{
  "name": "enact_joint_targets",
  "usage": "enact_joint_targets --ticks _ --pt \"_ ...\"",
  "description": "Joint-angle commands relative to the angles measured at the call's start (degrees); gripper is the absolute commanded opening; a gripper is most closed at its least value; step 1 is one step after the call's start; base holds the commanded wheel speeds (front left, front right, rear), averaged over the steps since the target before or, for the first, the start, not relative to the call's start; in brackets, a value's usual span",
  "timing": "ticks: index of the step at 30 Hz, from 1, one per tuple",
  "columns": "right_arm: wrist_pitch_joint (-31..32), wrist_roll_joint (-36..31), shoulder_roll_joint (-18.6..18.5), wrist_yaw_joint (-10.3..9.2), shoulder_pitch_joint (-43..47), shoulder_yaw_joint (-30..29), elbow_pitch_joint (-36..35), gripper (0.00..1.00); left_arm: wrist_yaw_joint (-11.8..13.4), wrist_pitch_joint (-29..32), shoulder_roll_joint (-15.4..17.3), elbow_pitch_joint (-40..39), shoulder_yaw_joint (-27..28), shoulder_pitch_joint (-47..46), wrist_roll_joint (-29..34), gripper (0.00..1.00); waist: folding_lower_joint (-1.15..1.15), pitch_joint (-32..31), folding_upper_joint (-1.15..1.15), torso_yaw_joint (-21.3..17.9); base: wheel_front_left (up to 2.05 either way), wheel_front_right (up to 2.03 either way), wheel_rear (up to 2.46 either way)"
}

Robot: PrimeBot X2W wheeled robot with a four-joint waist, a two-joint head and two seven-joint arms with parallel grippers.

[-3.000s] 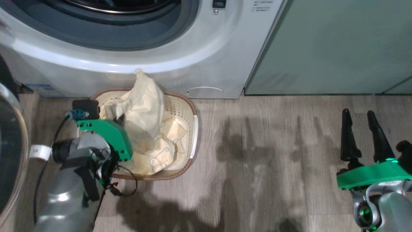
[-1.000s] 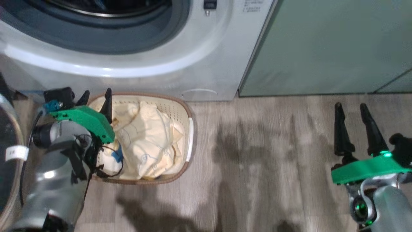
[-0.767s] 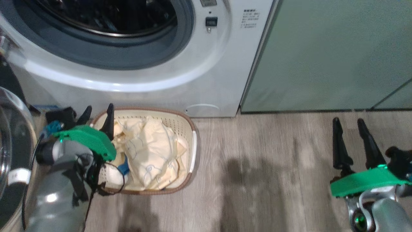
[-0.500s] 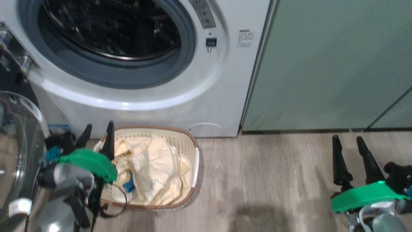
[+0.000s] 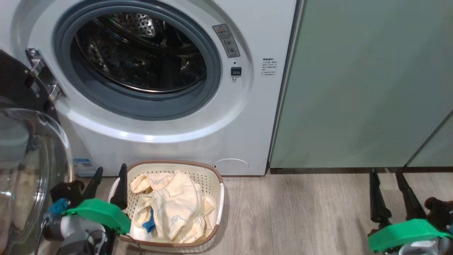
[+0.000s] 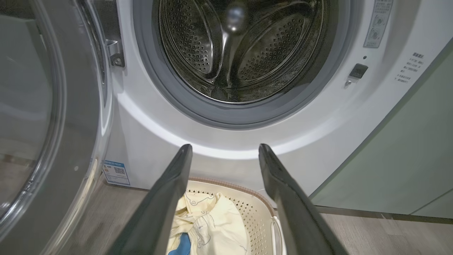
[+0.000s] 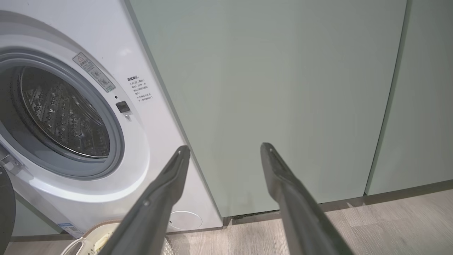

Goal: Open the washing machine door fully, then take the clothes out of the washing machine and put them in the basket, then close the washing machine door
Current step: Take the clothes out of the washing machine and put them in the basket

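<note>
The left gripper (image 5: 110, 170) is seen with its two dark fingers spread wide apart and nothing between them. It is held low at the left end of the basket (image 5: 203, 179); its inner finger crosses the brown rim in the head view, and whether it touches the rim cannot be told. In the left wrist view the fingers (image 6: 166, 198) point at the lower front of the washing machine (image 5: 170, 145), above the basket. The right gripper (image 5: 385, 173) is likewise spread wide and empty, held over the wooden floor (image 5: 300, 212), well apart from the basket, before the sage-green cabinet (image 5: 354, 88).

The clothes (image 5: 173, 209), pale yellow with faint outlines, are heaped inside the basket, with a small blue piece (image 5: 150, 221) among them. The basket is set on the floor just before the machine. The washing machine door (image 5: 28, 159) is swung open at the left, its glass bowl just beside the left gripper. The steel drum (image 5: 141, 53) is exposed inside the grey rubber ring (image 5: 116, 106).

A slanted warning label (image 5: 226, 40) with a red triangle is fixed at the ring's upper right; its print is too small to be read. Lines of small dark characters (image 5: 269, 66) are printed further right, also illegible. A blue-white sticker (image 6: 116, 172) bearing a square code is stuck at the machine's lower left corner.
</note>
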Motion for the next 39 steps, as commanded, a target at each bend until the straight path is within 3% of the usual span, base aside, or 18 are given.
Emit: enact_joint_targets --ticks 1,39 --pt "-0.5 -0.5 -1.2 0.0 -0.9 0.7 -2.0 1.0 -0.2 -0.5 0.9 -2.1 2.0 -1.5 0.7 1.0 0.01 -0.2 -0.01 0.0 0.0 0.0 0.0" --pt "-0.5 -1.0 -1.1 0.0 -0.3 -0.3 -2.1 1.0 -0.5 -0.5 2.0 -3.7 -0.2 0.1 0.1 1.0 0.01 -1.4 -0.01 0.6 0.0 0.0 0.0"
